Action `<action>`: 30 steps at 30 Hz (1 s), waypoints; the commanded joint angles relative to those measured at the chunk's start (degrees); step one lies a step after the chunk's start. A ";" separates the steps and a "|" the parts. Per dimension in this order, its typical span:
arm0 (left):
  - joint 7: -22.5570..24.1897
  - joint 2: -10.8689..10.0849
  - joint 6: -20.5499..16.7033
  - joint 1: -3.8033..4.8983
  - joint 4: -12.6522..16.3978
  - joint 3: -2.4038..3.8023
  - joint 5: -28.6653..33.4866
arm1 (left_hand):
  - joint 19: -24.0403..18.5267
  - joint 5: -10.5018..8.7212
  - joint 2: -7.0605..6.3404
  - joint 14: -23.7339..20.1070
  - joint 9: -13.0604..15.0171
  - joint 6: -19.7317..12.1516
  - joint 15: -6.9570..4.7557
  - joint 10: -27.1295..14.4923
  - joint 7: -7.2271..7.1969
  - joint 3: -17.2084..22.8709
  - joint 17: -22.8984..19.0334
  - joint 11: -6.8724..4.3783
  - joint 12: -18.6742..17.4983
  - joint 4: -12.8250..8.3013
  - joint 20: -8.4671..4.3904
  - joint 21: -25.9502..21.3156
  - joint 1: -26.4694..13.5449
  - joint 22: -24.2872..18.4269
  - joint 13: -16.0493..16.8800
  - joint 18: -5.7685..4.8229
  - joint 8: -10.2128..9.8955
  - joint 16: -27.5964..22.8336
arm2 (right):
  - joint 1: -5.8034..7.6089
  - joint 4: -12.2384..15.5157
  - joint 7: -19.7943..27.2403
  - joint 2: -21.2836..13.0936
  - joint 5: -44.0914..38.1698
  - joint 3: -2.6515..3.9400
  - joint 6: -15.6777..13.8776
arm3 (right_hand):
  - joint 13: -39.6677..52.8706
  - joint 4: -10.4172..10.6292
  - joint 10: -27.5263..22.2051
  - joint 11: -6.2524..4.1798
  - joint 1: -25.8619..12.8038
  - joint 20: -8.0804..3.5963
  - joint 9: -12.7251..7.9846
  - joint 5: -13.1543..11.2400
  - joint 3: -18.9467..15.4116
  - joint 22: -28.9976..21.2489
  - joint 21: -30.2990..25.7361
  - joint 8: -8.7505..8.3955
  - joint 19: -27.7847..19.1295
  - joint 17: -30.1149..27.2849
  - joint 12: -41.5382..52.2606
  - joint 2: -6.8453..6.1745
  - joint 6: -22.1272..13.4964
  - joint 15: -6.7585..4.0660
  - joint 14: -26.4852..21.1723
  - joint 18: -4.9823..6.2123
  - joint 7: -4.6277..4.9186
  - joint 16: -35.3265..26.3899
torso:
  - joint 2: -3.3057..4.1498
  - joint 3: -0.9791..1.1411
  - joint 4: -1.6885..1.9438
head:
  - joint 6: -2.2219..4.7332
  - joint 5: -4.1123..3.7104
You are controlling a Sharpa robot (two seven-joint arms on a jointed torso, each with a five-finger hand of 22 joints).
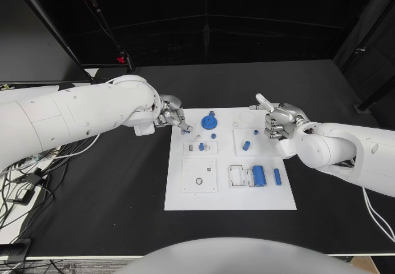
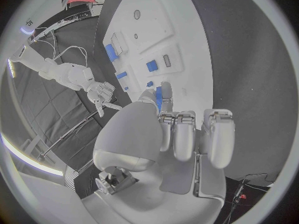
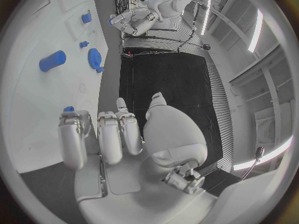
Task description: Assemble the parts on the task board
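Observation:
The white task board lies in the middle of the table. A blue gear stands near its far edge, with small blue pieces just in front of it. A short blue peg lies at the centre right. A thick blue cylinder and a thin blue pin lie at the right. My left hand hovers at the board's far left corner, beside the gear, fingers pinching a small blue piece. My right hand hovers over the far right, fingers curled on nothing, one finger raised.
Cables trail over the table's left edge. Black tabletop surrounds the board on all sides. A white plate with a small oval hole sits on the board's near left.

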 commanded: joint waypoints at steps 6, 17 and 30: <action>-8.44 -0.07 0.35 -0.01 2.01 0.04 1.09 | 5.88 0.52 6.17 5.84 0.04 0.83 -0.42 6.82 -0.51 1.84 15.09 -0.72 0.19 -0.86 0.34 0.18 6.76 15.09 5.92 -0.38 -0.38 0.05 | 0.07 0.16 0.42 0.00 -0.07 0.02 0.07 | 15.08 0.08 6.06 -0.33 -0.04 -0.30 -0.09 0.30 -0.31 15.10 0.17 0.15 5.95 15.07 0.15 0.43 -0.02 -0.38 5.85 -0.41 -0.30 0.14 | -0.02 -0.02 0.00 | -0.15 -0.04; -10.80 0.61 0.85 -0.44 2.56 0.03 1.12 | 5.88 0.61 5.86 5.84 0.05 0.91 -0.46 6.82 -0.51 3.03 15.09 -0.73 0.19 -0.88 0.44 0.18 6.41 15.09 5.92 -0.38 -0.61 0.05 | 0.07 0.28 0.50 -0.05 -0.07 0.02 0.00 | 15.08 0.08 6.06 -0.33 -0.04 -0.30 -0.09 0.30 -0.31 15.10 0.17 0.15 5.95 15.07 0.15 0.43 -0.02 -0.38 5.85 -0.41 -0.30 0.14 | 0.03 -0.03 0.02 | -0.28 -0.23; -11.71 1.68 1.85 -1.43 2.49 0.03 1.12 | 5.88 0.63 5.13 5.84 0.13 1.04 -0.45 6.82 -0.48 5.00 15.09 -0.71 0.19 -0.90 0.62 0.18 5.67 15.09 5.92 -0.38 -0.92 0.05 | 0.07 0.29 0.48 0.01 -0.07 0.02 -0.01 | 15.08 0.07 6.06 -0.34 -0.07 -0.30 -0.10 0.34 -0.35 15.10 0.17 0.19 5.95 15.07 0.15 0.46 -0.03 -0.38 5.85 -0.41 -0.30 0.14 | -0.01 -0.04 0.18 | -0.53 -0.34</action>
